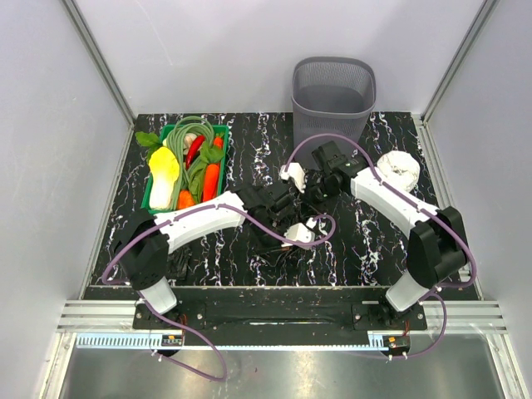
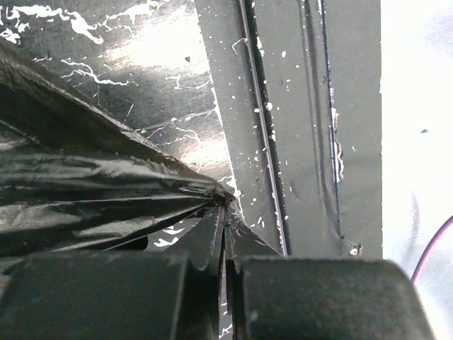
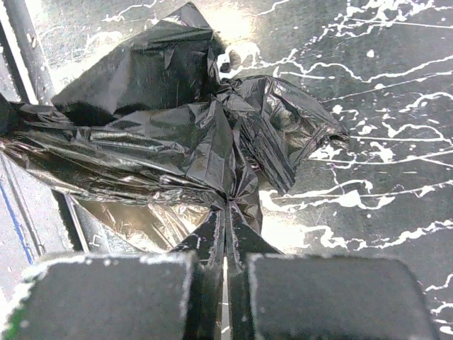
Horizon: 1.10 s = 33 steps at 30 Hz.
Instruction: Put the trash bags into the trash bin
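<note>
Left arm (image 1: pixel 195 220): I see it reach from its near-left base, forearm low and slanting toward the middle of the marbled table (image 1: pixel 249 145). Left gripper (image 2: pixel 225 212): clenched, a gathered fold of black trash bag (image 2: pixel 106 191) nipped at its tips, the film fanning off to one side. Right arm (image 1: pixel 391 199): elbow bent at the near right, forearm angled in toward the centre, wrist tipped downward. Right gripper (image 3: pixel 226 209): closed tight on a crumpled wad of trash bag (image 3: pixel 163 142) lying on the table. Whether both claws grip one bag or two, I cannot tell. Trash bin (image 1: pixel 332 91): upright at the far edge, beyond the right gripper, apart from both. Green crate (image 1: pixel 226 137) of vegetables: far left. White roll (image 1: pixel 399 166): beside the right arm.
</note>
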{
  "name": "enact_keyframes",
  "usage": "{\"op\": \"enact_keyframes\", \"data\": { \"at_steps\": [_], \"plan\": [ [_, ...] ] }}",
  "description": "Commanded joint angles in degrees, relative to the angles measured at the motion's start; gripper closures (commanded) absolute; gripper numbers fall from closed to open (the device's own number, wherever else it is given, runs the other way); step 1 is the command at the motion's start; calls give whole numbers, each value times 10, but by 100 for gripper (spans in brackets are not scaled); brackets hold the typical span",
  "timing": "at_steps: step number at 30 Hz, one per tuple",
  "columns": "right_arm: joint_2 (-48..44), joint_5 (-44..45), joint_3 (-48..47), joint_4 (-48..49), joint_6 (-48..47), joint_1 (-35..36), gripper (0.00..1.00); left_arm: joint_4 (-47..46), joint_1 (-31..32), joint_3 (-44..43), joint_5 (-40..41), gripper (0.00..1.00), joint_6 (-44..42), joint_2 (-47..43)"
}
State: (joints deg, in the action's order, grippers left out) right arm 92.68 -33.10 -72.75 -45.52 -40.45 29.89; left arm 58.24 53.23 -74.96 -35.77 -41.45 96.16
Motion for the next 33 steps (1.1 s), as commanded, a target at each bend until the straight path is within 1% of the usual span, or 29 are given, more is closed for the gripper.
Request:
{"op": "enact_keyframes", "data": {
  "at_steps": [1, 6, 10, 16, 21, 22, 23, 25, 27, 29, 31, 33],
  "plan": [
    [-21, 34, -54, -15, 32, 4, 100, -33, -7, 16, 16, 100, 14, -23],
    [-36, 71, -84, -22, 72, 5, 100, -94, -37, 21, 67, 100, 70, -52],
    [-41, 109, -114, -26, 105, 5, 100, -137, -90, -6, 95, 100, 112, -78],
    [-25, 153, -167, -35, 150, 5, 100, -166, -161, -89, 83, 100, 171, -84],
    [-16, 163, -197, -32, 180, 5, 100, -204, -187, -130, 90, 99, 221, -83],
    [-15, 169, -201, -27, 186, 5, 100, -203, -189, -135, 84, 92, 224, -80],
    [-13, 174, -205, -27, 191, 6, 100, -201, -190, -138, 78, 83, 226, -77],
    [-10, 182, -212, -26, 198, 6, 100, -199, -191, -139, 71, 55, 229, -75],
    [-10, 192, -214, -23, 203, 5, 100, -208, -196, -130, 67, 42, 238, -79],
    [-11, 204, -214, -18, 209, 5, 100, -221, -207, -125, 59, 33, 252, -85],
    [-13, 219, -210, -10, 215, 6, 100, -233, -224, -125, 48, 19, 276, -89],
    [-16, 233, -207, 0, 226, 5, 100, -246, -244, -127, 38, 12, 307, -93]
  ]
}}
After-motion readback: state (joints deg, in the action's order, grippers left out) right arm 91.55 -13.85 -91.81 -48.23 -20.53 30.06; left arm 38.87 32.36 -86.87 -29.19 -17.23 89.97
